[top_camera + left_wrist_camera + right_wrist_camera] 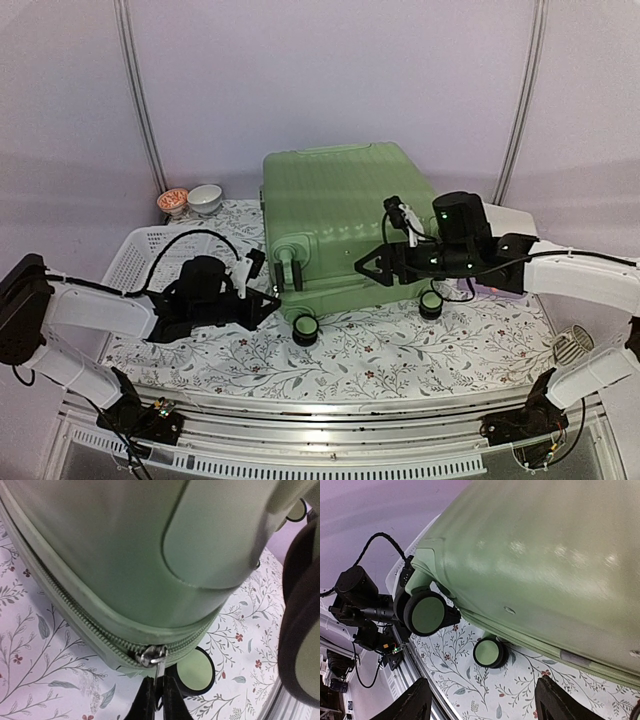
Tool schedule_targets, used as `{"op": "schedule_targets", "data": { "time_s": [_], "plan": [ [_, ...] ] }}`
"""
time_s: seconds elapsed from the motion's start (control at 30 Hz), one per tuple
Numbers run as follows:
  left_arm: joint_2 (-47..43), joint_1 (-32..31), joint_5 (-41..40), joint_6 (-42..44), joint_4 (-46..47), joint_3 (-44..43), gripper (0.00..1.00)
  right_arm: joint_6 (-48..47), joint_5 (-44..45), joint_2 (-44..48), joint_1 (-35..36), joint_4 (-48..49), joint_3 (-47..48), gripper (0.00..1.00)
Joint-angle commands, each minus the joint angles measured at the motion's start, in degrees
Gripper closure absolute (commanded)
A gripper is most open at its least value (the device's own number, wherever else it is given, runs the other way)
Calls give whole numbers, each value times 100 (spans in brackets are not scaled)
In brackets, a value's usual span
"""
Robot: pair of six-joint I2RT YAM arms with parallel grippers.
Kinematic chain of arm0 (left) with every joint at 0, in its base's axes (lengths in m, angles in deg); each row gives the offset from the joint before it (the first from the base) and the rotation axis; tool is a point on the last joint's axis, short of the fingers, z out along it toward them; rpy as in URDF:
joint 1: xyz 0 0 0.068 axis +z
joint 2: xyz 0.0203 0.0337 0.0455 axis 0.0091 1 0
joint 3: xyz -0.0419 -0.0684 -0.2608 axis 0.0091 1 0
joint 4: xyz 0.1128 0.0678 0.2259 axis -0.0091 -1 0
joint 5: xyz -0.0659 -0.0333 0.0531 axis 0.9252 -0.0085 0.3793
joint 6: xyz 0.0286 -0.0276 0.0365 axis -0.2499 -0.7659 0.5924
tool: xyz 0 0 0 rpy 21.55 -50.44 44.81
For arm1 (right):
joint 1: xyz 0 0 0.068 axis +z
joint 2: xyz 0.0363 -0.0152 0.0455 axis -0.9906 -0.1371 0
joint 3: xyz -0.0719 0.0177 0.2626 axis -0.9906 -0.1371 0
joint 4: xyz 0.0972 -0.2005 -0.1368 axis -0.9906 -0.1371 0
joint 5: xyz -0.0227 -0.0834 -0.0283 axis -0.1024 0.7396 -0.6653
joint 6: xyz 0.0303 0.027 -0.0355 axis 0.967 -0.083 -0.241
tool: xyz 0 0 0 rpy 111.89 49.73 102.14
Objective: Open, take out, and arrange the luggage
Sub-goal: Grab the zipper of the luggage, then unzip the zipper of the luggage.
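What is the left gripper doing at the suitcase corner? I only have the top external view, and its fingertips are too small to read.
Observer: In the left wrist view the left gripper is shut on the zipper pull at a corner of the luggage.
Operator: Zipper opened at all?
Observer: No; the zipper teeth look closed on both sides of the slider.
Operator: And the other arm?
Observer: Its wrist view shows the right gripper open, nothing between its jaws, near a wheel.

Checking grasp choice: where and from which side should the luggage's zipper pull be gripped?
Pinch the zipper pull by its tab's flat faces, end-on from the left arm's side: it sticks out off the luggage corner, where the left gripper pinches it.
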Motion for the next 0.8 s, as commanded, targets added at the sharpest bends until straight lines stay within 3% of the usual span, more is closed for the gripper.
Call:
{"op": "schedule_targets", "data": {
  "time_s": [0.0, 0.13, 0.37, 0.53, 0.77],
  "plan": [
    [151, -140, 1497, -45, 729, 103, 100, -25, 119, -476, 178, 564, 308, 28],
    [220, -135, 2410, -405, 1710, 449, 100, -45, 253, -940, 356, 797, 493, 29],
    [572, -149, 3188, -1127, 3731, 971, 100, -25, 257, -1762, 625, 1197, 944, 32],
    [962, -283, 3258, -1259, 4018, 893, 100, -129, 216, -2468, 886, 1068, 1727, 34],
    [1294, -746, 2641, -1109, 4098, 647, 100, -78, 234, -2922, 981, 1117, 2306, 39]
  ]
}}
